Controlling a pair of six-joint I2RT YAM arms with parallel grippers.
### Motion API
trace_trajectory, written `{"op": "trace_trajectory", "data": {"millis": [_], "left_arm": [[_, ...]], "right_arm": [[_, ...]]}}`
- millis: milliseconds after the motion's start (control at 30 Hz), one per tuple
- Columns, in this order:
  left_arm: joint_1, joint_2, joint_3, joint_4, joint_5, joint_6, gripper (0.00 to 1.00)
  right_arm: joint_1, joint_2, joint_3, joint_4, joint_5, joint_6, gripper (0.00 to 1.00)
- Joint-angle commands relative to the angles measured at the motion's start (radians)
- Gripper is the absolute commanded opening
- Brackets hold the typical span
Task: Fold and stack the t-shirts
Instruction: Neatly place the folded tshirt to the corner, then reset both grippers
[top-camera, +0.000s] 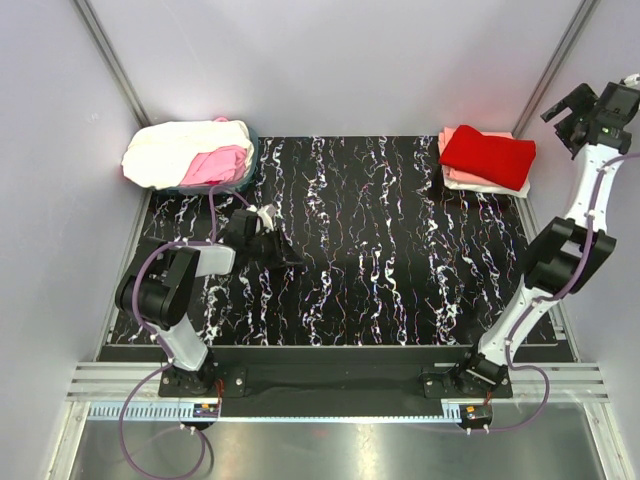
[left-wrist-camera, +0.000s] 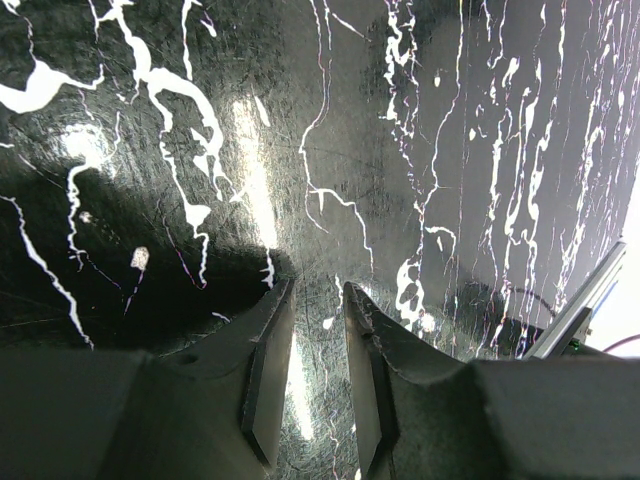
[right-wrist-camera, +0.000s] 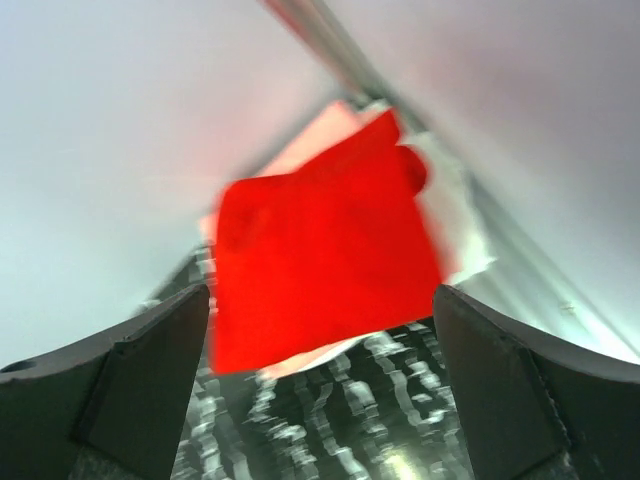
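A folded bright red t-shirt (top-camera: 488, 157) lies on top of a stack of salmon-pink and white t-shirts (top-camera: 455, 178) at the back right corner of the table. In the right wrist view the red t-shirt (right-wrist-camera: 320, 270) is blurred and lies below and ahead of the fingers. My right gripper (top-camera: 562, 128) (right-wrist-camera: 320, 295) hangs high to the right of the stack, open wide and empty. A loose pile of cream-white (top-camera: 180, 150) and pink (top-camera: 218, 165) t-shirts sits at the back left. My left gripper (top-camera: 275, 245) (left-wrist-camera: 318, 290) hovers low over the bare table with a narrow gap and nothing between its fingers.
The table (top-camera: 370, 260) has a black marbled top (left-wrist-camera: 400, 150) with white streaks. Grey walls close it in on the left, back and right. The loose pile rests in a teal-rimmed basket (top-camera: 251, 152). A metal rail (top-camera: 330, 385) runs along the near edge by the arm bases.
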Motion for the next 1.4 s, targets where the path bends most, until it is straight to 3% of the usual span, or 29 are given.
{"op": "trace_trajectory", "data": {"millis": [0, 133, 233, 567, 900, 1133, 1300, 1367], "left_arm": [[-0.009, -0.001, 0.004, 0.003, -0.036, 0.019, 0.33], [-0.011, -0.005, 0.001, 0.007, -0.038, 0.021, 0.33], [-0.011, -0.015, -0.010, 0.021, -0.044, 0.016, 0.33], [-0.011, -0.016, -0.013, 0.030, -0.047, 0.015, 0.32], [-0.011, -0.007, -0.005, 0.024, -0.048, 0.015, 0.32], [-0.011, -0.002, 0.000, 0.024, -0.047, 0.015, 0.32], [-0.011, 0.001, 0.001, 0.023, -0.048, 0.016, 0.31], [-0.011, 0.002, 0.003, 0.021, -0.048, 0.016, 0.31]], "right_arm": [[-0.029, -0.043, -0.109, 0.042, -0.183, 0.180, 1.00], [-0.025, -0.049, -0.264, 0.070, -0.238, 0.222, 1.00], [-0.025, -0.005, -0.285, 0.064, -0.253, 0.214, 0.99], [-0.025, 0.207, -0.062, 0.027, -0.244, 0.221, 0.93], [-0.025, 0.328, -0.069, 0.055, -0.230, 0.210, 0.89], [-0.026, 0.293, -0.092, 0.019, -0.220, 0.188, 0.93], [-0.026, 0.119, -0.359, 0.147, -0.167, 0.211, 0.95], [-0.026, 0.104, -0.385, 0.150, -0.164, 0.210, 0.94]]}}
